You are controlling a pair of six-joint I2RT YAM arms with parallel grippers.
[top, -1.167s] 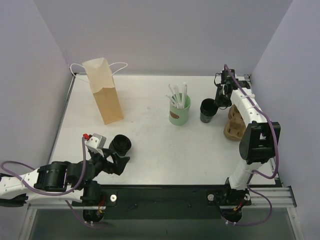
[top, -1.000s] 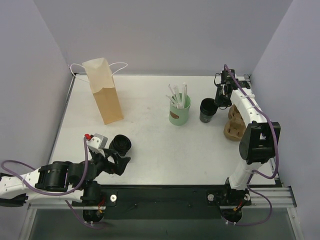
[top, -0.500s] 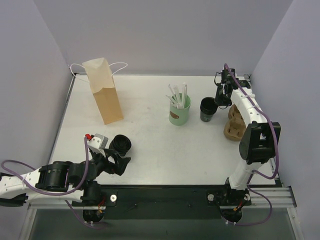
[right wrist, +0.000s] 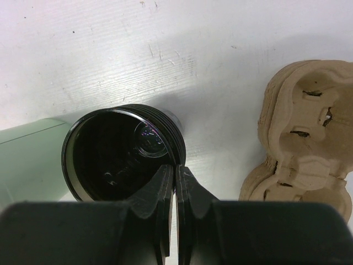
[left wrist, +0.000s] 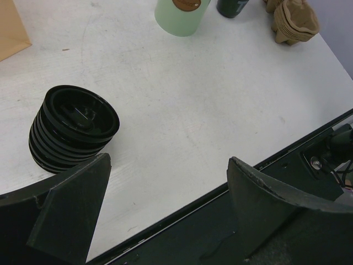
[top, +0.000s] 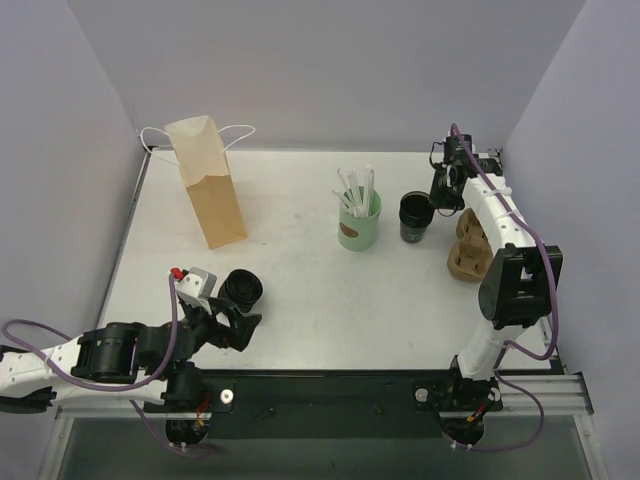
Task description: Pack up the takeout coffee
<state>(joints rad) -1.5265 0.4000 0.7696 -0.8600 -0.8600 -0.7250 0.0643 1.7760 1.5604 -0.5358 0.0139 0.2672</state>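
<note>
Black cup (top: 414, 218) stands right of centre in the top view, just beside the green cup (top: 359, 225). Nearly closed, the right gripper (right wrist: 175, 169) pinches its rim; so thin a hold may slip, tipping it. The left gripper (left wrist: 168, 160) gapes wide, empty.

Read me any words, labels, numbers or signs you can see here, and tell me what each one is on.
No text here can be read.
On the green cup: a brown oval label, cut off by the picture's edge and too blurred to read.
On the paper bag, black cup and lid stack: no print visible.
</note>
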